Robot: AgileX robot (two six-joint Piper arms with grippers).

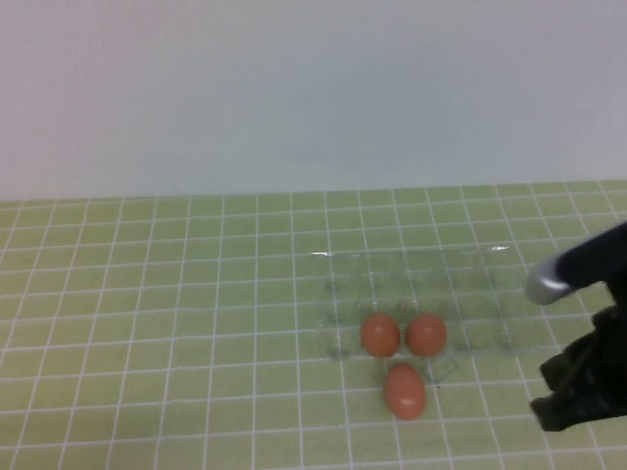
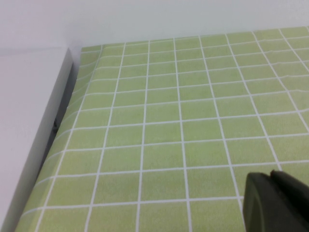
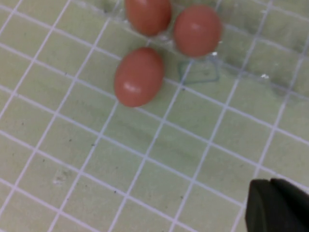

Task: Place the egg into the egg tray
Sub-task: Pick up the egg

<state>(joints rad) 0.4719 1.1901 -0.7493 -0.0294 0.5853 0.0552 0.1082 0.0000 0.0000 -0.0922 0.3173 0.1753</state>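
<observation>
Your right pincer, grip state unreadable, hangs right of the loose egg; the left pincer, also unreadable, idles, and a nudge could roll the egg across the mat in front of the egg tray.

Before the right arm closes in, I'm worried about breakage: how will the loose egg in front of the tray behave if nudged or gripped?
The loose egg lies on flat mat outside the egg tray, so a nudge would probably roll it. Smooth and rounded, it may slip. Right gripper hangs nearby; left gripper elsewhere.
</observation>
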